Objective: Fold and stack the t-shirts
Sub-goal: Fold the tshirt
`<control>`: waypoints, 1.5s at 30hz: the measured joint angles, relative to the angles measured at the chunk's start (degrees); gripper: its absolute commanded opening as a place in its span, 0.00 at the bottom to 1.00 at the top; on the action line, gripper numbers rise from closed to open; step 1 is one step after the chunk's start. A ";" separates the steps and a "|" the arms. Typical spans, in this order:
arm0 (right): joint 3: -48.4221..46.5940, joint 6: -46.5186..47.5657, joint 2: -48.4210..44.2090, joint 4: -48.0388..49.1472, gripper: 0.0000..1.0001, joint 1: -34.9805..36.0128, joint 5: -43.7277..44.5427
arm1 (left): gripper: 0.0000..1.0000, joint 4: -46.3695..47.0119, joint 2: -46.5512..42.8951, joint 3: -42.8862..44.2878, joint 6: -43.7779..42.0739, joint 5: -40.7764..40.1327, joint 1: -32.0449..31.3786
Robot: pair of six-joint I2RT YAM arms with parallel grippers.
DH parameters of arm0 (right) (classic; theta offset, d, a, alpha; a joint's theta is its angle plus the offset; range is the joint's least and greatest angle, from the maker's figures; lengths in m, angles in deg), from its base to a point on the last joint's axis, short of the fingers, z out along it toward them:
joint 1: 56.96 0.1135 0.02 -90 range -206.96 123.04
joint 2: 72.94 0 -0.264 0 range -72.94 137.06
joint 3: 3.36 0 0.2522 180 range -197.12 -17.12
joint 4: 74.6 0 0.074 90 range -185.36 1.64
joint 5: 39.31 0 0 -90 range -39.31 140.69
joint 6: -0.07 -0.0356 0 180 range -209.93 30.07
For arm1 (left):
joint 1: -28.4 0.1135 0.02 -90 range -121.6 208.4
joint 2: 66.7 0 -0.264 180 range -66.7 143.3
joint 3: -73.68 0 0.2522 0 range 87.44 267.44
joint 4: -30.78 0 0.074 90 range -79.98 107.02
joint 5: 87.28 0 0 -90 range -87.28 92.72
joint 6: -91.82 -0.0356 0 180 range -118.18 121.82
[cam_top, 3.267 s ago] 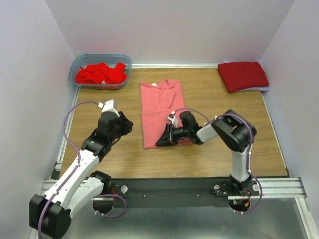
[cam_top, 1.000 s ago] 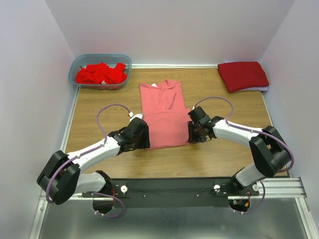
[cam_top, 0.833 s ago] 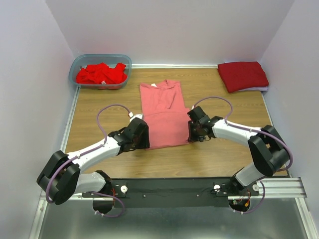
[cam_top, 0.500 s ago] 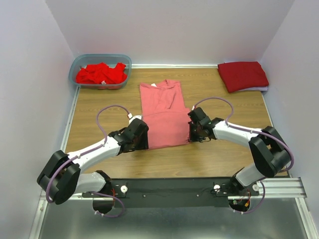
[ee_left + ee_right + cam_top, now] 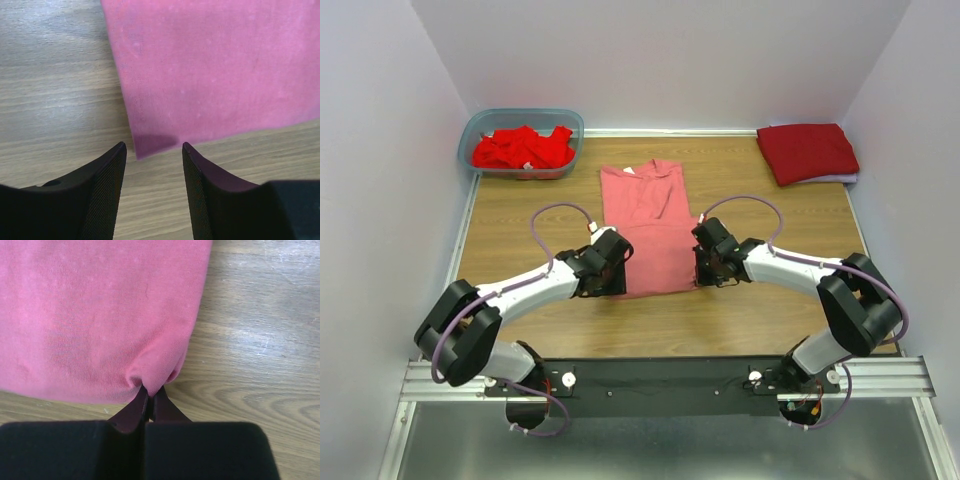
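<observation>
A salmon-pink t-shirt (image 5: 650, 225) lies partly folded in the middle of the table. My left gripper (image 5: 616, 272) is at its near left corner. In the left wrist view that gripper (image 5: 153, 148) is open, and the shirt's (image 5: 215, 75) corner lies just ahead of the gap between the fingertips. My right gripper (image 5: 701, 264) is at the near right corner. In the right wrist view it (image 5: 150, 391) is shut, pinching a bunched fold of the shirt's (image 5: 100, 315) edge. Bright red t-shirts (image 5: 523, 148) lie crumpled in the tub. A darker crimson one (image 5: 807, 152) sits folded at the back right.
The translucent blue-grey tub (image 5: 480, 125) stands in the back left corner. White walls close in the table on three sides. The arms' black base rail (image 5: 660, 375) runs along the near edge. Purple cables loop above both forearms.
My left gripper has slid right up to the shirt's near left corner, its jaws narrowing a little. My right gripper has shut on the near right corner.
</observation>
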 measured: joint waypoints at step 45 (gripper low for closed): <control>9.79 -9.01 -19.17 -19.61 0.00 17.90 -8.76 | 0.00 -17.27 -12.24 -1.53 9.31 9.51 -21.20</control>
